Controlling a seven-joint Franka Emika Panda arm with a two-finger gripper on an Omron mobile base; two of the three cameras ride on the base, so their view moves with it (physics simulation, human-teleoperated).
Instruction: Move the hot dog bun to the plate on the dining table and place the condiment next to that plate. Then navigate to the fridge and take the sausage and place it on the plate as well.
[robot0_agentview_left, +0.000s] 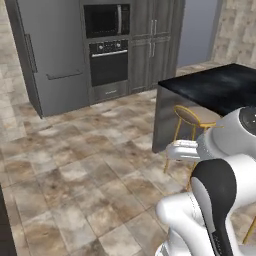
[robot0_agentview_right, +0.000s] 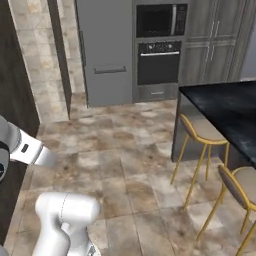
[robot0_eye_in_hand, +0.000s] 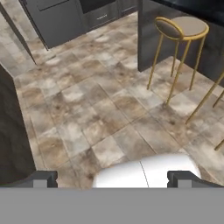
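The tall dark grey fridge (robot0_agentview_left: 52, 55) stands shut against the far wall, across a wide stretch of tiled floor; it is also in the right base view (robot0_agentview_right: 105, 50) and at the top of the hand view (robot0_eye_in_hand: 57, 22). The dining table (robot0_agentview_left: 220, 85) with its black marble top reaches in from the right (robot0_agentview_right: 225, 110). My gripper (robot0_eye_in_hand: 113, 180) is open, with its fingertips (robot0_eye_in_hand: 41, 179) far apart and nothing held between them. It hangs above the floor, well short of the fridge. The hot dog bun, plate, condiment and sausage are out of view.
A black wall oven (robot0_agentview_left: 107, 62) under a microwave (robot0_agentview_left: 106, 20) sits right of the fridge, with grey cabinets (robot0_agentview_left: 150, 50) beyond. Gold-legged stools (robot0_agentview_right: 200, 132) (robot0_agentview_right: 240, 185) (robot0_eye_in_hand: 181, 28) line the table's side. A dark wall (robot0_agentview_right: 15, 75) bounds the left.
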